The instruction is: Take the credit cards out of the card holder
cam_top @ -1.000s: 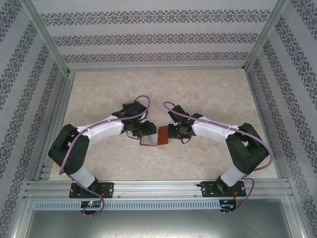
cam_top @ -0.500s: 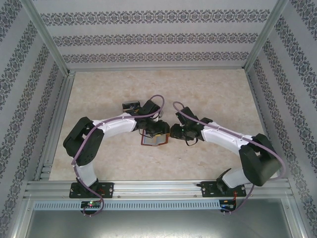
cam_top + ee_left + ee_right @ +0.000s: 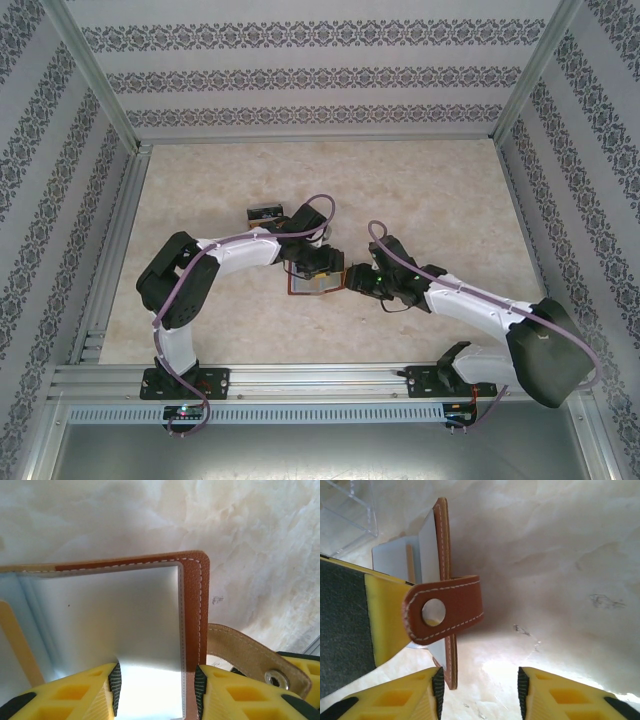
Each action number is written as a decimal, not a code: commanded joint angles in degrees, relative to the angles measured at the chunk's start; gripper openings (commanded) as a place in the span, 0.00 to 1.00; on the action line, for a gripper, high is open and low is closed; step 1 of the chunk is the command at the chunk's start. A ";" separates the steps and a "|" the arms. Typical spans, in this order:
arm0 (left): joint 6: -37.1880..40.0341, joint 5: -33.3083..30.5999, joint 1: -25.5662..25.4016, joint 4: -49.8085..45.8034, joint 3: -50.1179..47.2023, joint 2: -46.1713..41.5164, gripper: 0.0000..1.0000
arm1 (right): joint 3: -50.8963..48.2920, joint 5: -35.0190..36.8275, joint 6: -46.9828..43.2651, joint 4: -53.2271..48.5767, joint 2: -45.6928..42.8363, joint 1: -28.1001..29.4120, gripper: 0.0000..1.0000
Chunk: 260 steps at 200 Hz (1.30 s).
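Sitting mid-frame in the top view, the card holder [image 3: 314,284] lies between both inward-bent arms. The left gripper [image 3: 320,266] is at its upper edge and the right gripper [image 3: 354,281] is just right of it.

In the left wrist view, the fingers [image 3: 60,700] are over the holder's pale inner face and brown side edge; whether they clamp it I cannot tell.

In the right wrist view, the holder stands edge-on with its long axis running up-frame and its blue-grey inner face [image 3: 395,562] at upper left. The jaws are spread, with the holder's edge beside the left one.

1. Reddish-brown leather card holder [image 3: 192,600]: grainy, matt, pale stitching.
2. Its light blue-grey inner face [image 3: 110,625]: smooth, satin sheen.
3. Cream marble-patterned desk [image 3: 250,535]: smooth, faintly glossy.
4. Yellow fingers [image 3: 65,697] of the left end effector [image 3: 157,695]: matt plastic.
5. Clear plastic box [image 3: 347,515]: glossy.
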 commanded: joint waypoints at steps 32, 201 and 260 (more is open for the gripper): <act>-0.12 -4.00 -0.44 -3.79 3.07 -1.85 0.45 | 2.17 0.46 0.75 2.37 6.70 1.40 0.35; 2.19 -14.62 2.22 -8.94 -10.57 -14.45 0.26 | 11.77 8.06 -6.13 -14.51 2.25 2.66 0.48; 2.09 -14.34 2.31 -7.32 -11.62 -14.22 0.25 | 21.90 12.30 -9.28 -23.21 2.03 5.72 0.49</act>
